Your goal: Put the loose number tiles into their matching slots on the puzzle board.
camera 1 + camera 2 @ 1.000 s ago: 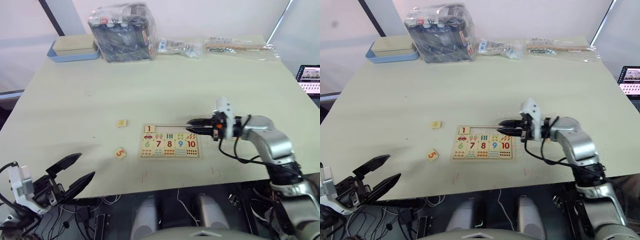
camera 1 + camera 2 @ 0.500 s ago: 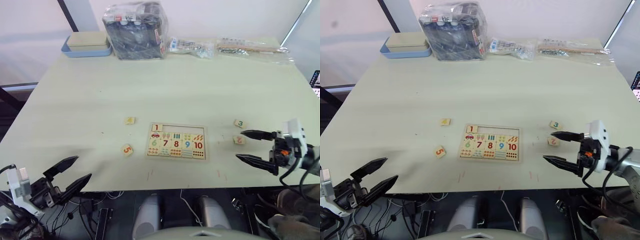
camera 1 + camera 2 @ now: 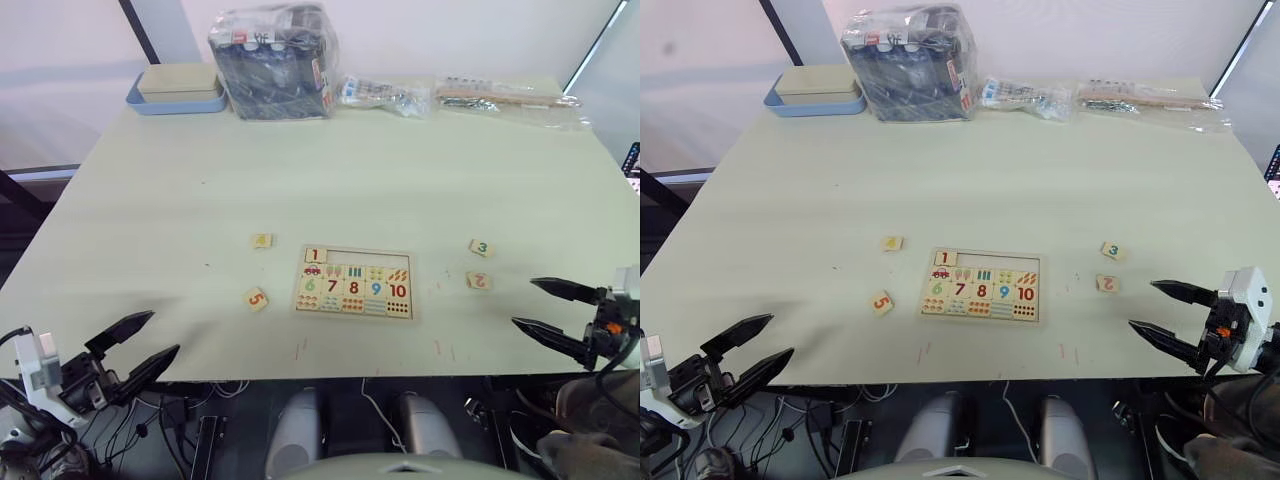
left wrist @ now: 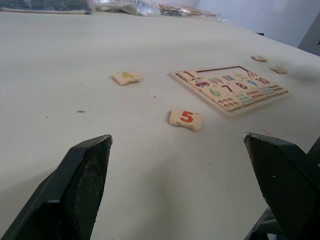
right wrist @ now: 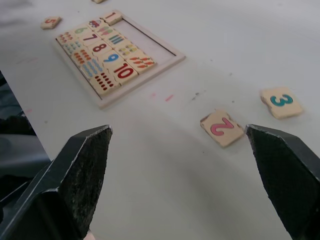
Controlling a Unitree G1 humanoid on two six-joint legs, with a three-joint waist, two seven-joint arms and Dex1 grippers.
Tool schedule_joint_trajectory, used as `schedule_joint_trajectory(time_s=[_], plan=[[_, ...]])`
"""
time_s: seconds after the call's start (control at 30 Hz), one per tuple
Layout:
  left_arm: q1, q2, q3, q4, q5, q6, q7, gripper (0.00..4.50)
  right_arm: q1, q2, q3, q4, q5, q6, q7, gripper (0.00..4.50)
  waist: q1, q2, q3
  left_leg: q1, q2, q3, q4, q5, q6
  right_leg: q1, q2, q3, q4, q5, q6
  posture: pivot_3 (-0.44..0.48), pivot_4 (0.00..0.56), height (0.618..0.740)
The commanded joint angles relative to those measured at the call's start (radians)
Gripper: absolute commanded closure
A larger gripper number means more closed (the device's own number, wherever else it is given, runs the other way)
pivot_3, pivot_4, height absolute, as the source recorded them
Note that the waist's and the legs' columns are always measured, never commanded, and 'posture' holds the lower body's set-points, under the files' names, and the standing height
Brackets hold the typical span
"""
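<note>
Pale table (image 3: 150, 200) spreads before me, with a blue tray (image 3: 175, 98) holding a beige box (image 3: 178, 80) at the far left, next to a clear bag (image 3: 272, 60) of dark items. My left gripper (image 3: 137, 343) hangs wide open and empty at the near left edge. Tiles 4 (image 3: 261, 240) and 5 (image 3: 256, 298) lie left of the puzzle board (image 3: 355, 282), whose long axis runs left to right. Tile 1 (image 3: 315, 255) sits in the leftmost slot; the rest of the slot strip (image 3: 368, 257) is bare. Tiles 3 (image 3: 481, 247) and 2 (image 3: 478, 281) lie to the right, near my right gripper (image 3: 555, 312), wide open and empty.
</note>
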Motion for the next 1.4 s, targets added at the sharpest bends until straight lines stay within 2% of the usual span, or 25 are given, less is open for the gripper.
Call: schedule_joint_trajectory(time_s=[0.03, 0.37, 0.73, 0.87, 1.17, 1.4], plan=[[-0.001, 0.018, 0.003, 0.007, -0.001, -0.014, -0.018, 0.00, 0.010, -0.019, -0.035, 0.003, 0.002, -0.028, -0.007, 0.03, 0.003, 0.000, 0.000, 0.000, 0.000, 0.000, 0.000, 0.000, 0.000, 0.000, 0.000, 0.000, 0.000, 0.000, 0.000, 0.000, 0.150, 0.740], [-0.013, 0.017, 0.001, 0.016, -0.001, -0.016, -0.034, 0.00, -0.012, -0.043, -0.008, 0.014, -0.007, -0.036, -0.021, 0.03, 0.016, 0.001, 0.000, 0.001, 0.000, -0.001, 0.001, 0.000, 0.000, 0.002, 0.000, -0.001, 0.000, 0.000, 0.000, 0.000, 0.150, 0.740], [-0.010, 0.029, -0.003, -0.068, -0.037, 0.021, -0.055, 0.00, -0.132, -0.081, 0.079, 0.022, -0.013, 0.023, -0.060, 0.03, 0.015, 0.001, 0.000, 0.001, 0.000, 0.000, 0.001, 0.000, 0.000, 0.002, 0.001, -0.001, 0.000, 0.000, 0.000, 0.000, 0.150, 0.740], [-0.011, 0.039, -0.013, -0.127, -0.046, 0.039, -0.055, 0.00, -0.143, -0.046, 0.106, -0.009, -0.009, 0.079, -0.152, 0.03, 0.015, 0.001, 0.000, 0.001, 0.000, -0.001, 0.001, 0.000, 0.000, 0.003, 0.001, -0.001, 0.000, 0.000, 0.000, 0.000, 0.150, 0.740], [-0.022, 0.088, -0.020, -0.259, -0.103, 0.132, -0.048, 0.00, -0.153, 0.140, 0.208, -0.143, -0.086, 0.237, -0.547, 0.03, 0.014, 0.003, -0.001, 0.003, -0.001, 0.000, 0.002, 0.000, 0.000, 0.005, 0.001, 0.000, 0.001, 0.000, 0.000, 0.000, 0.150, 0.740], [-0.041, 0.116, -0.017, -0.268, -0.124, 0.158, -0.093, 0.00, -0.133, 0.301, 0.266, -0.283, -0.152, 0.330, -0.825, 0.03, 0.014, 0.003, -0.001, 0.003, -0.001, -0.001, 0.002, 0.000, 0.000, 0.006, 0.002, -0.001, 0.001, 0.000, 0.000, 0.000, 0.150, 0.740]])
